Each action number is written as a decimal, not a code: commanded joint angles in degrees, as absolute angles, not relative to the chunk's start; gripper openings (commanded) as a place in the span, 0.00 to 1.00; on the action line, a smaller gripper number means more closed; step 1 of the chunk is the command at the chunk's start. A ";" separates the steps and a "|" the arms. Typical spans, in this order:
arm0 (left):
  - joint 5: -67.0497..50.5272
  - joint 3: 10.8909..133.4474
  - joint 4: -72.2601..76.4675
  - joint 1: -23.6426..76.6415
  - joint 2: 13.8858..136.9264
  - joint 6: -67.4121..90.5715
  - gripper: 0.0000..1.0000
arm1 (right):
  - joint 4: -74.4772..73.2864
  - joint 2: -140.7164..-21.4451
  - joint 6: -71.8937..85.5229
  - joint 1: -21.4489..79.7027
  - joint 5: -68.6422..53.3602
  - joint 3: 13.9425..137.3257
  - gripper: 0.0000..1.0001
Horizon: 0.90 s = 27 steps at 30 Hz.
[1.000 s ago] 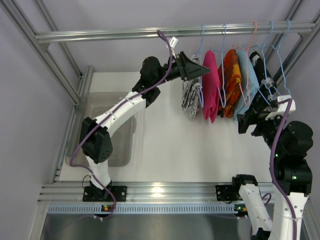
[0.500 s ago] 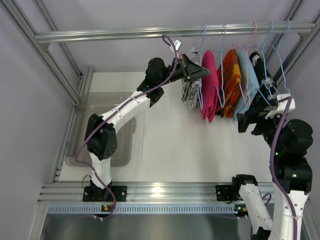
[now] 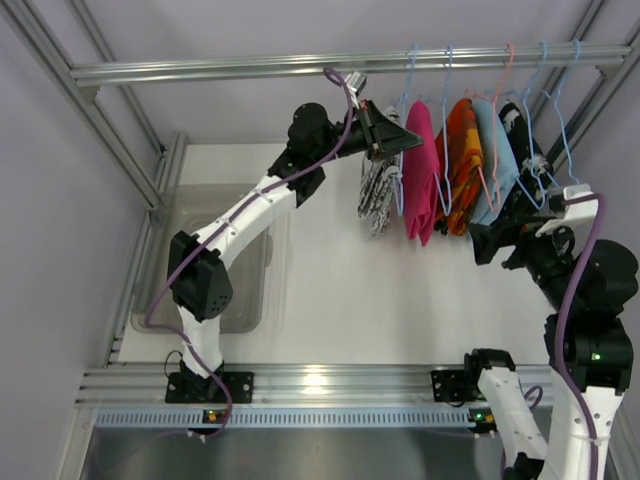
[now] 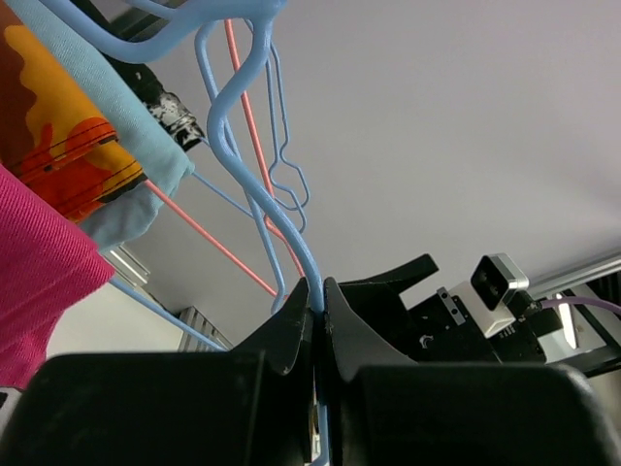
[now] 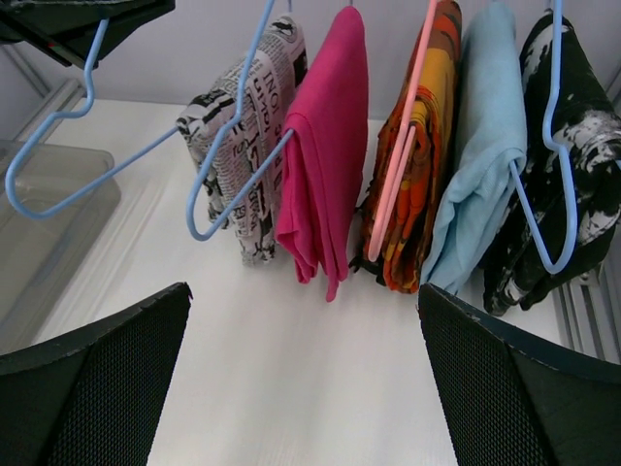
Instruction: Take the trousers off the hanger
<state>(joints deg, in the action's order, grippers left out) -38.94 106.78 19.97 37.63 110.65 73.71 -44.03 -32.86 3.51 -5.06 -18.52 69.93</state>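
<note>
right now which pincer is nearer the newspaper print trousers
Left. The left pincer is shut on the hanger wire just above the trousers; the right pincer is open, beyond the other hanging garments.

Metal rail (image 3: pixel 250 68) across the far side, hanging from it side by side a plain pink garment (image 5: pixel 330 146), an orange patterned garment (image 5: pixel 427 194) with a pink wire hanger (image 5: pixel 404 126), a light-blue garment (image 5: pixel 480 146), a black garment with white blotches (image 5: pixel 572 146), white table (image 3: pixel 370 290) below, clear plastic bin (image 3: pixel 160 240) at its left edge
</note>
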 commanded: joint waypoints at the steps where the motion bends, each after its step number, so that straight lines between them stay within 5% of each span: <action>1: -38.85 111.02 32.78 36.04 101.08 69.87 0.00 | -40.61 -33.75 6.58 -5.89 -21.79 72.86 0.99; 16: -44.30 90.55 25.41 37.26 81.86 50.73 0.00 | -20.87 -41.39 28.10 -5.89 -36.38 76.20 0.99; 22: -39.83 77.63 15.41 41.56 71.82 33.24 0.00 | -5.46 -47.53 47.69 -2.05 -42.19 75.31 0.85; 27: -35.78 72.87 12.31 42.71 67.06 29.36 0.00 | -4.14 -53.95 48.86 7.19 -40.60 78.75 0.77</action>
<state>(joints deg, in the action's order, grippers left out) -39.09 72.88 5.32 42.39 71.37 40.40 -12.05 -51.20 43.24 3.33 -39.16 76.01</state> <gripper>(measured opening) 0.047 0.780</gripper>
